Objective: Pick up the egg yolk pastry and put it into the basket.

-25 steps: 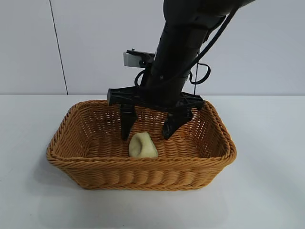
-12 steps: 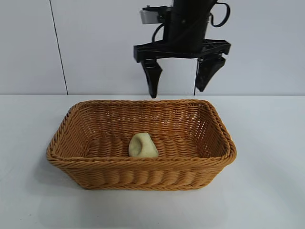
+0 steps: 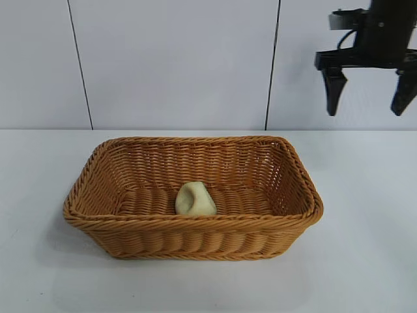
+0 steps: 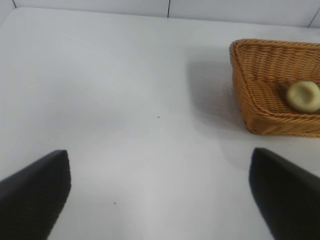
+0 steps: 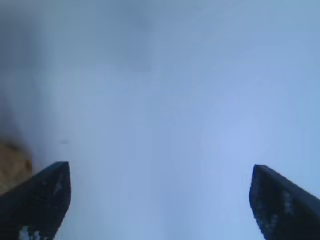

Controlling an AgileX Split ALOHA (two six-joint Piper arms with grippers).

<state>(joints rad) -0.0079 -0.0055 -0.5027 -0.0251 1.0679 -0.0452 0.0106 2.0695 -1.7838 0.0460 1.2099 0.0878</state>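
Frontal exterior; downward wrists (shared basket [image 3: 195, 241])

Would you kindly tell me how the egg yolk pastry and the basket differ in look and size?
The egg yolk pastry is a pale cream-yellow lump with a smooth matte skin; the basket is golden-brown woven wicker with a braided rim. The pastry is small and rounded; the basket is far larger, rectangular, with flared sides. The pastry lies inside, on the floor near the front wall; the basket stands on the white table. Neither is held.
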